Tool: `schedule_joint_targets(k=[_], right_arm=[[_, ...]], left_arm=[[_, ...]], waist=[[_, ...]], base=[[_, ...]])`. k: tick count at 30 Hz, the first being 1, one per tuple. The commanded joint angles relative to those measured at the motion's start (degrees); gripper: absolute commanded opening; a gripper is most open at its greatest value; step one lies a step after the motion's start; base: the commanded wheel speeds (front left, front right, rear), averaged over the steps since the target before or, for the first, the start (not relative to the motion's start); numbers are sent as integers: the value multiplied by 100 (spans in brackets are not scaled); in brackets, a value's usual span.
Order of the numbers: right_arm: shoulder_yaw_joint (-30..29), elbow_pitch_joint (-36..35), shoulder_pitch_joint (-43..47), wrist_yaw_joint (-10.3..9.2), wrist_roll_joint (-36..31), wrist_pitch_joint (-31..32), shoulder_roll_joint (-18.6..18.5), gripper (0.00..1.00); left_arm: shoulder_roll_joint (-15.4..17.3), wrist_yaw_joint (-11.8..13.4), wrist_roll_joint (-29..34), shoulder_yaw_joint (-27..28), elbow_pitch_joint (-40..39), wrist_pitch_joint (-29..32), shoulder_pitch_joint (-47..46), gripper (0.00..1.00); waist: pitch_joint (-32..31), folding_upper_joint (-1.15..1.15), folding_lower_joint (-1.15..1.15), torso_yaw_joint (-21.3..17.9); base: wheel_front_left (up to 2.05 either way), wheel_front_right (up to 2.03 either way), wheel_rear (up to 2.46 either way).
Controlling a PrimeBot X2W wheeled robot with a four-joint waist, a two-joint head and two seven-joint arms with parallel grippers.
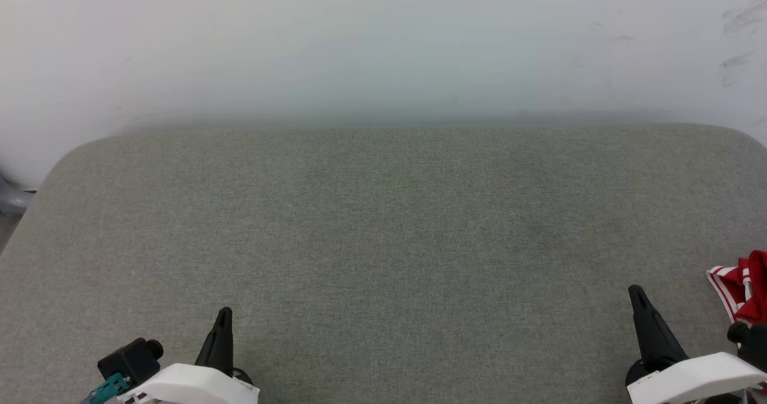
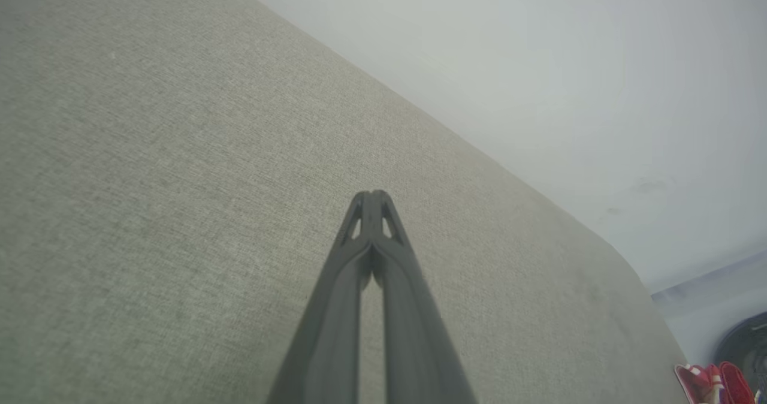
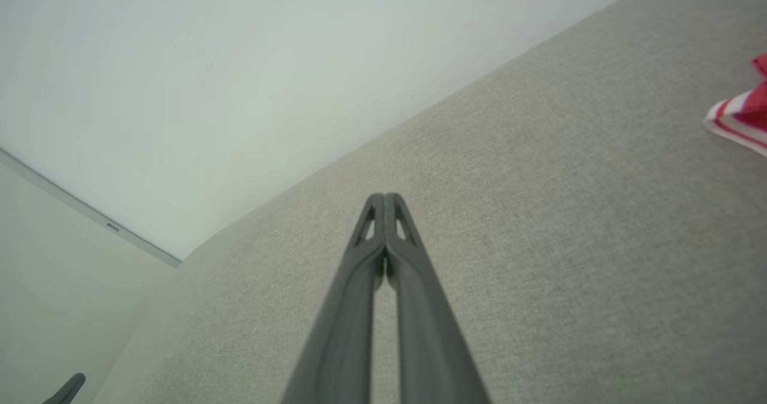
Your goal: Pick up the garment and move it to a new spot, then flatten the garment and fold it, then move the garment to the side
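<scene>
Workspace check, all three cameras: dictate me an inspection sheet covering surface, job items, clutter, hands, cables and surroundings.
Surface: grey fabric pad, flat, far corners rounded.
Job's things: garment, red with white stripes, bunched at the pad's right edge, partly out of frame.
Clutter: nothing seen.
Hands: left hand shut, empty, at the near left; right hand shut, empty, apart from the garment.
Cables: none on the pad; a teal connector at the left hand's mount.
Surroundings: pale wall behind the pad, dark scuffs at its upper right.

Lighting is bright, even and diffuse; a soft shadow band lies low on the wall (image 1: 383,44) above the surface (image 1: 383,224). In both wrist views the fingers (image 2: 332,344) blur toward the lens, and the surface edge curves.
</scene>
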Motion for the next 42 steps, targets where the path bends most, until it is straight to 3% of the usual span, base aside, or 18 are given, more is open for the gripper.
schedule_joint_targets(k=[1,42], right_arm=[[-21,-32,-197,0,213,27,5,0],[-89,528,-705,-1,3187,322,33,0]], left_arm=[[-11,-49,-192,67,-82,43,-184,0],[-205,-359,-2981,568,-60,802,-502,0]], waist=[[2,0,0,0],[64,0,-1,-15]], base=[[0,0,0],[0,0,0]])
